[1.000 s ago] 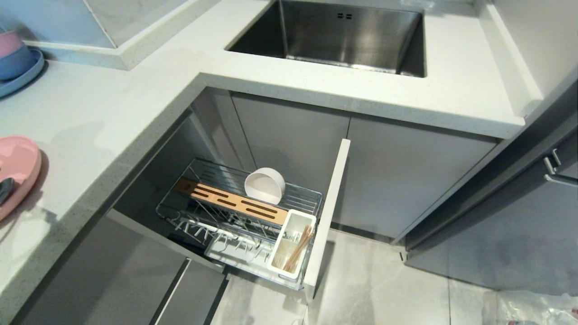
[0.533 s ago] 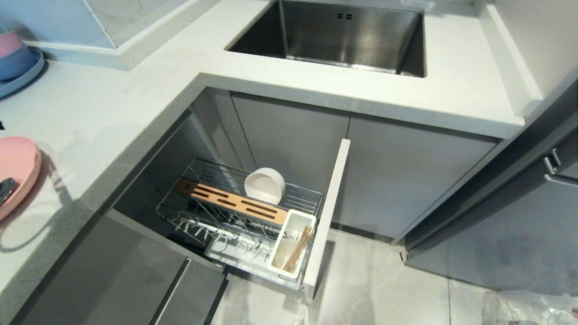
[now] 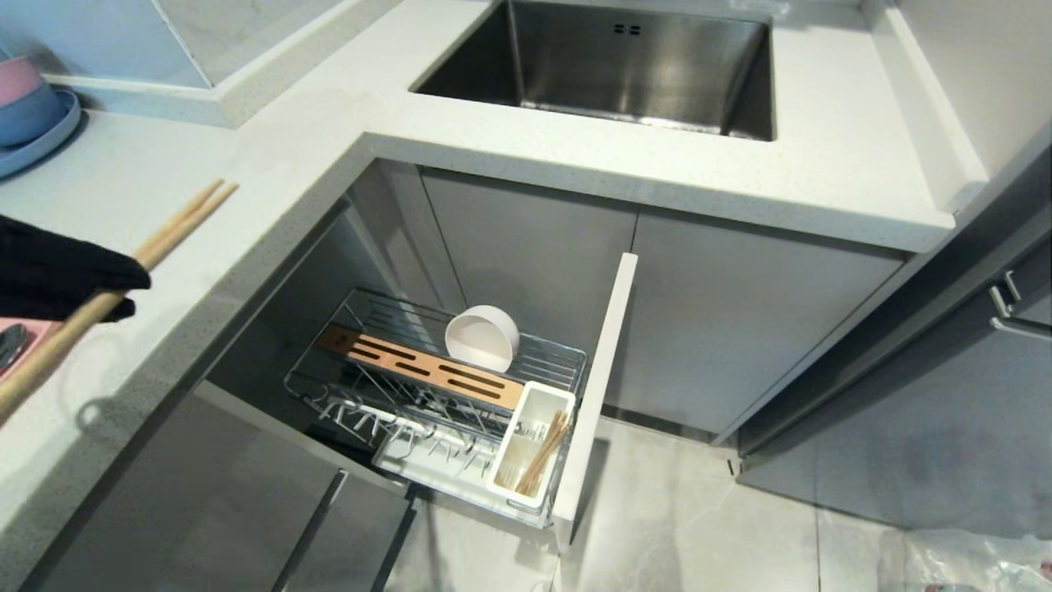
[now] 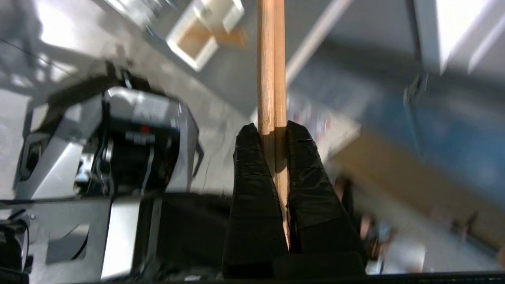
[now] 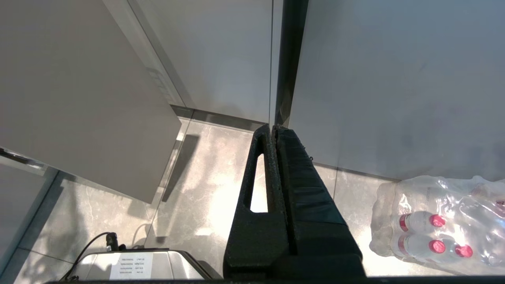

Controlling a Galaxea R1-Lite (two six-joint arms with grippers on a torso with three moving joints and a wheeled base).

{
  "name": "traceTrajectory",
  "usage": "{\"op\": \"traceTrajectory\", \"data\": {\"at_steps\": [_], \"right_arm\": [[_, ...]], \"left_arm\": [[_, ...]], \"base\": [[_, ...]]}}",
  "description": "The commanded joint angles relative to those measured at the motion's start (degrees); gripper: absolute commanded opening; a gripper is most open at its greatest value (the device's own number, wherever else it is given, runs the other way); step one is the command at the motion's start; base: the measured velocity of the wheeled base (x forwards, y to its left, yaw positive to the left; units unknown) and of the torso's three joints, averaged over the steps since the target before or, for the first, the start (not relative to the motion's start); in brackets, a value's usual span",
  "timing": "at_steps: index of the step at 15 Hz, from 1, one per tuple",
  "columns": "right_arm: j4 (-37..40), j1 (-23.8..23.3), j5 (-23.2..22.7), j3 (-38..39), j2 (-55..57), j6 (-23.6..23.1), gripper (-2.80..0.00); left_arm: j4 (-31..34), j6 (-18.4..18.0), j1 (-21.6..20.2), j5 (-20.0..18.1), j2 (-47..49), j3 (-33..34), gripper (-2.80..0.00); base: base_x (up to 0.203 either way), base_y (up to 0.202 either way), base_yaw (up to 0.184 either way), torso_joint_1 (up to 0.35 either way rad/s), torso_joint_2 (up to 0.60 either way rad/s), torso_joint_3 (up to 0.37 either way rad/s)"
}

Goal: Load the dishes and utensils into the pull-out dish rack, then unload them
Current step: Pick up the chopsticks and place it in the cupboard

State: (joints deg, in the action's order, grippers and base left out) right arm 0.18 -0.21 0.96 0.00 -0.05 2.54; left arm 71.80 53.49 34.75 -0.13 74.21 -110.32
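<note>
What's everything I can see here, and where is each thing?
chopsticks: one pair, light wood, held over the counter's left edge
chopsticks in cup: one bundle, light wood, in the white utensil cup
bowl: one, cream-white, on edge in the dish rack
dish rack: one, chrome wire, pulled out below the counter
pink plate: one, counter's left edge, mostly hidden
sink: one, steel, set in the counter
bottle pack: one, clear, on the floor
left gripper: black, shut on chopsticks
right gripper: black, shut, pointing at the floor

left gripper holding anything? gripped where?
Left gripper is shut on the chopsticks, pinched partway along their length, both ends sticking out. Right gripper is shut, empty.
</note>
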Motion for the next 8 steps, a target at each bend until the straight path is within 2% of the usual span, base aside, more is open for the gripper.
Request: {"op": "traceTrajectory", "data": {"at_steps": [1, 3, 4, 7, 8], "right_arm": [[-0.01, 0.03, 0.00, 0.09, 0.05, 0.00, -2.80], [-0.01, -0.06, 0.00, 0.09, 0.05, 0.00, -2.80], [-0.01, -0.06, 0.00, 0.09, 0.05, 0.03, -2.80], [-0.01, 0.03, 0.00, 0.09, 0.05, 0.00, -2.80], [-0.01, -0.06, 0.00, 0.09, 0.05, 0.00, -2.80]], "left_arm": [[0.51, 0.34, 6.99, -0.07, 2.96, 0.45, -2.80], [0.73, 0.49, 11.60, -0.44, 7.17, 2.65, -2.80], [0.70, 0.43, 12.39, -2.06, 7.84, 4.71, -2.80], [0.70, 0.57, 12.53, -10.43, 9.58, 9.08, -2.80], [0.97, 1.22, 12.10, -12.07, 10.49, 10.43, -2.80]], "base": [[0.000, 0.000, 0.000, 0.000, 0.00, 0.000], [0.000, 0.000, 0.000, 0.000, 0.00, 0.000], [0.000, 0.000, 0.000, 0.000, 0.00, 0.000], [0.000, 0.000, 0.000, 0.000, 0.00, 0.000], [0.000, 0.000, 0.000, 0.000, 0.00, 0.000]]}}
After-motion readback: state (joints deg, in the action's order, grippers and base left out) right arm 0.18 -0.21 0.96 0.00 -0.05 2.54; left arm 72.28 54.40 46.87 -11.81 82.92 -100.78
